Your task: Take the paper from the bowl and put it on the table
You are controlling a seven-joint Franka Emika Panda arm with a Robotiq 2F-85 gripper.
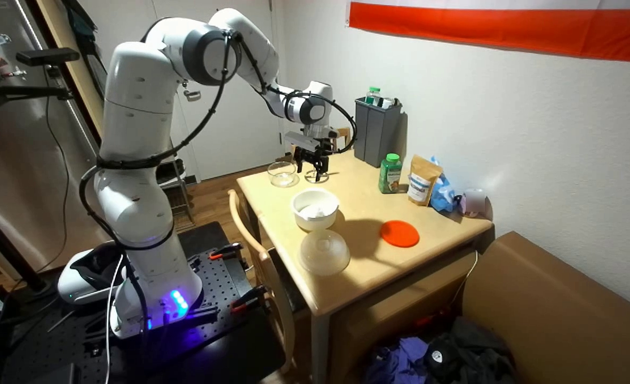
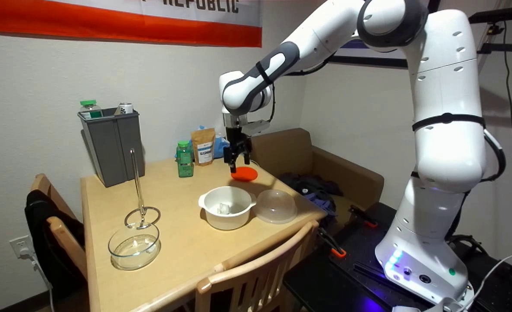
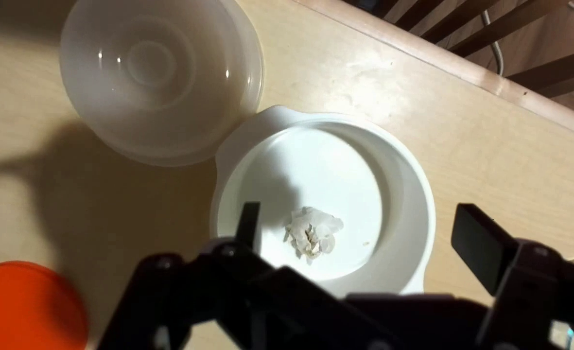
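Observation:
Inside a cream-white bowl [image 3: 403, 262] with two small handles lies the paper [image 3: 313, 231], a crumpled white scrap on the bottom. The bowl [image 2: 227, 219] stands upright on the light wooden table [image 2: 173, 195]; in an exterior view the paper [image 2: 223, 209] shows inside it. My gripper [image 3: 357, 218] hangs above, pointing down and open, with nothing between its fingers. In the wrist view one finger overlaps the bowl's inside, left of the paper, and the opposite finger shows beyond the rim. Both exterior views show the gripper [image 1: 310, 169] [image 2: 240, 166] apart from the bowl.
Close beside the bowl sits an upturned translucent dome [image 3: 160, 82]. An orange disc [image 2: 244, 173] lies flat nearby. Also on the table are a glass bowl [image 2: 134, 253], an upright metal stand [image 2: 138, 186], a green bottle [image 1: 390, 173], a brown pouch [image 1: 422, 180] and a grey bin [image 1: 374, 130].

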